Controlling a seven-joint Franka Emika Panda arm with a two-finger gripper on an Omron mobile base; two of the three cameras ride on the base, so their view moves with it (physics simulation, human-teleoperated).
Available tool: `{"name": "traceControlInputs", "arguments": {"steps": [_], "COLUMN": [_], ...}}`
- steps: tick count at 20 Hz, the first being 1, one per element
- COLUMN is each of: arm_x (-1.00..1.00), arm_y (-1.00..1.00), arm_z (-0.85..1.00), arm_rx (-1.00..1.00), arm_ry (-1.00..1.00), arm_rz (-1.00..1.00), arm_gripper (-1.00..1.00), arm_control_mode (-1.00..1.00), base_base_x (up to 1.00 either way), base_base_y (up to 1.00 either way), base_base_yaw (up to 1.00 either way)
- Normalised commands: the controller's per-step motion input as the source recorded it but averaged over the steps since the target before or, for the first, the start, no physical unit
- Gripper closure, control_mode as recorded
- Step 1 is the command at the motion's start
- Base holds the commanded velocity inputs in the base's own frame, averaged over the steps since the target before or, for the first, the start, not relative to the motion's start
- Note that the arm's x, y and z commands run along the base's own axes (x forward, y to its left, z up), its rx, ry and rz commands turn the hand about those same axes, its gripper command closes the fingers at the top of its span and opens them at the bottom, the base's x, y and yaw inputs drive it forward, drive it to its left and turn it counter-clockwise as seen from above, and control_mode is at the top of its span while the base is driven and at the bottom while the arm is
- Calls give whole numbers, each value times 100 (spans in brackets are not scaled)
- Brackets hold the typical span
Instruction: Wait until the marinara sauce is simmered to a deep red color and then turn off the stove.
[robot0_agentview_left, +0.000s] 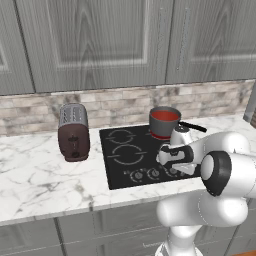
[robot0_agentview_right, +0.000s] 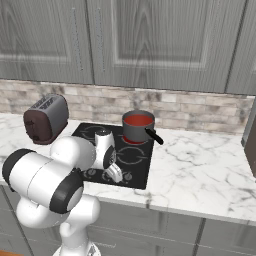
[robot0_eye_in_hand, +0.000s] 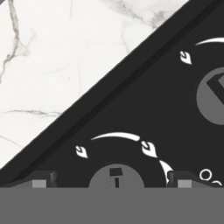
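Observation:
The marinara sauce (robot0_agentview_left: 164, 116) shows as a smooth red round surface in a small grey saucepan (robot0_agentview_right: 137, 129) with a black handle, on the back right burner of the stove (robot0_agentview_left: 125, 150). The stove is a black glass cooktop with white ring outlines and a row of round knobs along its front edge. My gripper (robot0_agentview_right: 115, 174) hangs low over the right part of that knob row. In the hand view the gripper (robot0_eye_in_hand: 111, 180) is open, its two tips standing on either side of one knob (robot0_eye_in_hand: 116, 175) with gaps on both sides. A second knob (robot0_eye_in_hand: 215, 97) lies further off.
A brown-and-silver toaster (robot0_agentview_left: 73, 132) stands on the white marble counter (robot0_agentview_left: 40, 175) left of the stove. Grey cabinets hang above a brick backsplash. A dark object (robot0_agentview_right: 250, 145) sits at the counter's far right edge.

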Motion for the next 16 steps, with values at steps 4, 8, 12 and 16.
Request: {"name": "traceControlInputs", "arguments": {"steps": [4, 8, 12, 16], "arm_x": [0, 0, 0, 0], "arm_y": [0, 0, 0, 0], "arm_z": [0, 0, 0, 0], "arm_rx": [0, 0, 0, 0], "arm_ry": [0, 0, 0, 0], "arm_rz": [0, 0, 0, 0], "arm_gripper": [-100, -100, -100, -100], "arm_control_mode": [-100, -100, -100, -100], "base_base_x": [0, 0, 0, 0], "base_base_y": [0, 0, 0, 0], "base_base_yaw": [0, 0, 0, 0]}}
